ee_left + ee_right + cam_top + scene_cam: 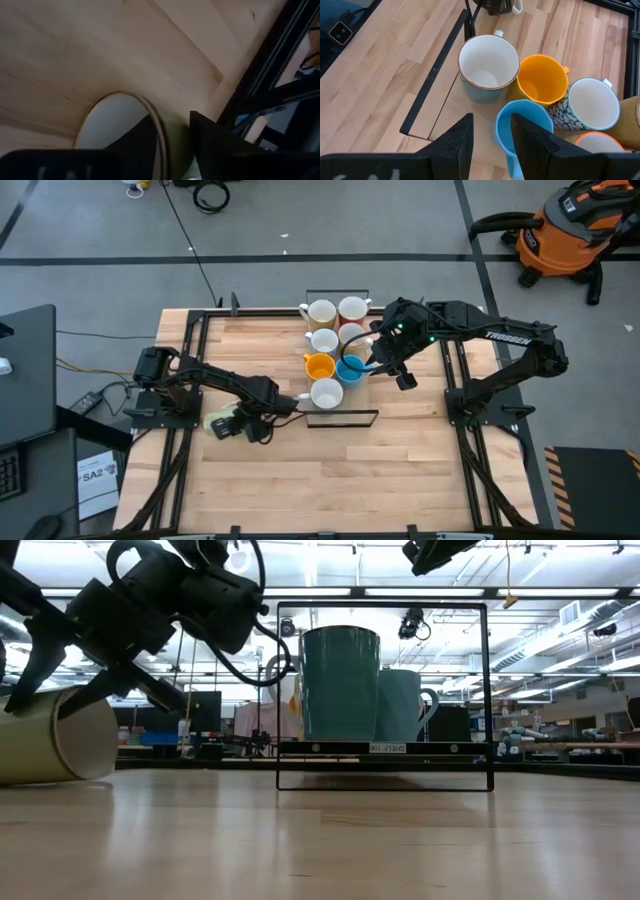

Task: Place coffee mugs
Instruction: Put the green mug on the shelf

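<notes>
**A:** What is your left gripper (171,116) doing?

**B:** Its fingers are apart. One is inside the pale green mug (220,423) and one is outside its wall. I see no squeeze yet. That mug lies on its side, just outside the black frame (340,416), on the left arm's side.

**A:** What could go wrong there?

**B:** The mug is round and it is lying down. If I push before I pinch, I think it rolls away from the frame. A thin pinch on the rim could also slip, and the mug would swing or drop.

**A:** And the right gripper (492,116)?

**B:** It is well above the frame and open too, with the blue mug (520,120) below its fingers. The white mug (487,62) and the orange mug (542,77) stand just beside that mug. If I come down off line, I may bump them or tip the blue one.
</notes>
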Controlling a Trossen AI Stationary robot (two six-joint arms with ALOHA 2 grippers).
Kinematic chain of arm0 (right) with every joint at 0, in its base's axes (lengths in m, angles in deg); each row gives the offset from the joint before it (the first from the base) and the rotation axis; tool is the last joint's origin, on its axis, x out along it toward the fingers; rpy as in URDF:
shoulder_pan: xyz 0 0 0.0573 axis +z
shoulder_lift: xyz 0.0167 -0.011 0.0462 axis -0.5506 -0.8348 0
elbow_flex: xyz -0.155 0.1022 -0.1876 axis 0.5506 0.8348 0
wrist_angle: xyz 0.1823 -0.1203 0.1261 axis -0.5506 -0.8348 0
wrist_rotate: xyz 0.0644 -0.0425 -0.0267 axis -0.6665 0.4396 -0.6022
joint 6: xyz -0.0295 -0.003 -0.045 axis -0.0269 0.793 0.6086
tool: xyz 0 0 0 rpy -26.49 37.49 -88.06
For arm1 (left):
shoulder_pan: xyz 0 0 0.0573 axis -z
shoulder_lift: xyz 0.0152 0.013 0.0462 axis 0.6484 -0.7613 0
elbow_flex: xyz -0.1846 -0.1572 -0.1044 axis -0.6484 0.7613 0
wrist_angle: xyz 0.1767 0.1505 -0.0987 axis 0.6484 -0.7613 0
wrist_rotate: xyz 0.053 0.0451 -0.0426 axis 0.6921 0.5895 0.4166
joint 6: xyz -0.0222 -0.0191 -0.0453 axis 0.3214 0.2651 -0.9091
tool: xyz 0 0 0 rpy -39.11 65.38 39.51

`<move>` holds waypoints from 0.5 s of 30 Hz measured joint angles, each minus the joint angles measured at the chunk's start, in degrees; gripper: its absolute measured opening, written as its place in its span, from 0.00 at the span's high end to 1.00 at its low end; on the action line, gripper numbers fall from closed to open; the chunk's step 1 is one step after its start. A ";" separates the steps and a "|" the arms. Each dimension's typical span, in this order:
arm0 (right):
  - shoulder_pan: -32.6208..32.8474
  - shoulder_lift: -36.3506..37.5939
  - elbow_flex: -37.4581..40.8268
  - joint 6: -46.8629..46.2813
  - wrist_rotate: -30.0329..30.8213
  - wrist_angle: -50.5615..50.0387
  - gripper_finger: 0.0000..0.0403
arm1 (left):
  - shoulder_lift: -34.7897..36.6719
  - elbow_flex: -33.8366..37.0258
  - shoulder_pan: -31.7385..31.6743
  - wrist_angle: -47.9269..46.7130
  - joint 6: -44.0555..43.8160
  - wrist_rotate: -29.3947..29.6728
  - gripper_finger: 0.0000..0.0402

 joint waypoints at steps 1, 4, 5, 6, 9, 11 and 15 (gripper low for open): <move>-0.02 0.00 0.00 0.00 0.00 0.00 0.66 | 0.01 0.00 0.00 -0.26 -0.20 0.06 0.73; -0.01 0.02 0.00 0.00 0.00 -0.02 0.66 | 0.09 -0.02 0.00 -0.90 -0.57 0.32 0.75; 0.00 0.02 0.00 0.00 0.00 -0.01 0.66 | 0.09 -0.02 0.04 -1.03 -0.57 0.39 0.75; -0.01 0.00 0.00 0.00 0.00 -0.01 0.66 | 0.09 -0.02 0.08 -1.13 -0.57 0.48 0.76; 0.00 0.00 0.00 0.00 0.00 0.00 0.66 | 0.09 -0.41 0.11 -2.13 -0.39 0.80 0.76; -0.02 0.00 0.00 0.00 0.00 -0.02 0.66 | 0.09 -1.15 0.11 -2.97 -0.34 1.36 0.76; 0.00 0.00 0.00 0.00 0.00 -0.02 0.66 | 0.09 -2.95 0.11 -3.43 -1.39 2.12 0.77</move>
